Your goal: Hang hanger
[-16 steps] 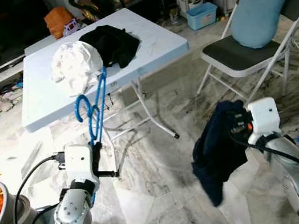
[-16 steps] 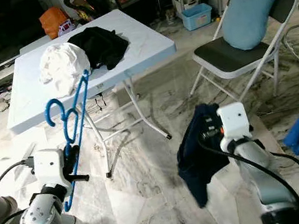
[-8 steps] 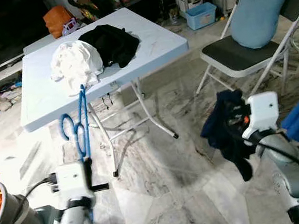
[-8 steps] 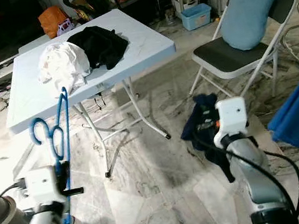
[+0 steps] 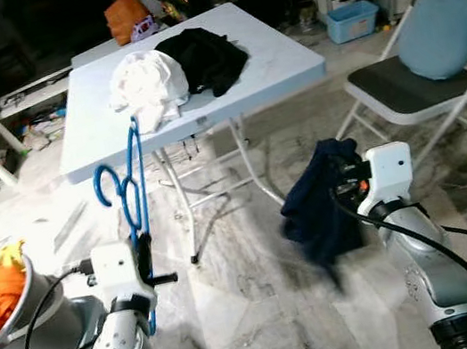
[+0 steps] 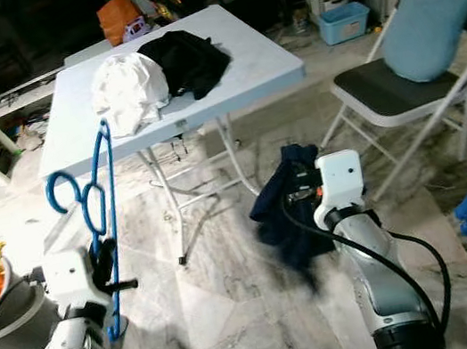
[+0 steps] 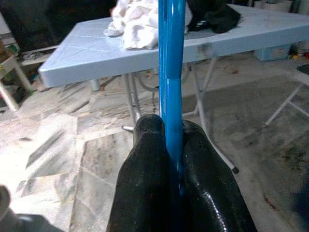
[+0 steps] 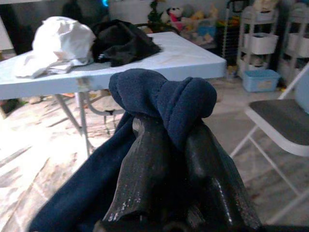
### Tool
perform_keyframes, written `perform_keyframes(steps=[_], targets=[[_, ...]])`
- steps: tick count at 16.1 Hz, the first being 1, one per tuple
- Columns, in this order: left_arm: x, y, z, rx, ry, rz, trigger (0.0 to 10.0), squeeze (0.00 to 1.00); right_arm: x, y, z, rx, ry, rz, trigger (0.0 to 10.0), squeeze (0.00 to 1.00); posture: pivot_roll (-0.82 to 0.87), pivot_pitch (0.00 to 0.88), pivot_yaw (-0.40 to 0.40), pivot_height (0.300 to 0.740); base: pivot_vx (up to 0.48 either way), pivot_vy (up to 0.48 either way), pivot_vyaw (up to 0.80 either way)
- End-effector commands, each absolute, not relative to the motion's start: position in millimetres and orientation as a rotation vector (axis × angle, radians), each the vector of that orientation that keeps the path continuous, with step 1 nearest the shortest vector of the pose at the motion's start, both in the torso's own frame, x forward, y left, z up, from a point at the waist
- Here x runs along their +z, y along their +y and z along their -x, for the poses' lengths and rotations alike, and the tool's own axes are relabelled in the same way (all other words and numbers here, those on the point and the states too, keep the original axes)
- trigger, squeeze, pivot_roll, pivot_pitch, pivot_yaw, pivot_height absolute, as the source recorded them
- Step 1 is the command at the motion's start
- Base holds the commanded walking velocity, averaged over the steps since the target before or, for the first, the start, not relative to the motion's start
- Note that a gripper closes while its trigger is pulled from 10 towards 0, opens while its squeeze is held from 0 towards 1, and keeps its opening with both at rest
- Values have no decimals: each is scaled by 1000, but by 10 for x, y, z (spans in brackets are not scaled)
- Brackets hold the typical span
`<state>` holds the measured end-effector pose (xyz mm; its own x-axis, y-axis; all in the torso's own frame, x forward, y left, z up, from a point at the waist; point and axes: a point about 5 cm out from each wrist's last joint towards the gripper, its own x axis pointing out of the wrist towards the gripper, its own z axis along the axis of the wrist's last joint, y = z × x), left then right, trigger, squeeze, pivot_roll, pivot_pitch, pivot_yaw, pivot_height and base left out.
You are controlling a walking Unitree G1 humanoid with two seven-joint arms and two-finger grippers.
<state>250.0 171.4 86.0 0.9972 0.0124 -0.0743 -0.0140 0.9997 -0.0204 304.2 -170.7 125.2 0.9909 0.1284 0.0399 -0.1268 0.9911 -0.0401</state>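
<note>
The left gripper (image 7: 171, 145) is clamped on the lower bar of the blue hanger (image 5: 132, 188), both black fingers (image 7: 145, 159) pressed tight against the plastic. The hanger stands nearly upright above the wrist, its hook turned toward the robot's left and level with the near edge of the table (image 5: 284, 52).

The right gripper (image 8: 169, 145) is closed on a bunch of dark blue garment (image 5: 317, 209), the cloth folded over the fingertips and the rest hanging loose over the marble floor (image 5: 241, 318), well clear of the hanger.

No rail or peg is visible in these frames, so the hanging point cannot be confirmed. Recommended handling: keep the pinch firm and the hanger vertical, hook leading, while it is carried. Keep the trailing cloth away from the table legs and the folding chair (image 5: 409, 94). A white garment (image 5: 146, 86) and a black garment (image 5: 207, 52) lie on the table, untouched.
</note>
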Motion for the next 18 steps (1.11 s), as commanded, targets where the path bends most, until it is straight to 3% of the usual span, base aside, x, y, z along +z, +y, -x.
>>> perform_keyframes(steps=[1,6,18], targets=[[891,1770,-2500,33,68,15,10000,0,1360,-1667,-3068,139,-86,34,10000,0,-94,0,142,740,0,0,0],[887,1760,-2493,36,76,27,10000,0,1390,-1624,-3088,172,-97,10,10000,0,-92,0,137,740,282,0,0],[931,1728,-2535,38,70,56,10000,0,1362,-1537,-3128,206,-90,7,10000,0,-78,0,125,740,366,258,0]])
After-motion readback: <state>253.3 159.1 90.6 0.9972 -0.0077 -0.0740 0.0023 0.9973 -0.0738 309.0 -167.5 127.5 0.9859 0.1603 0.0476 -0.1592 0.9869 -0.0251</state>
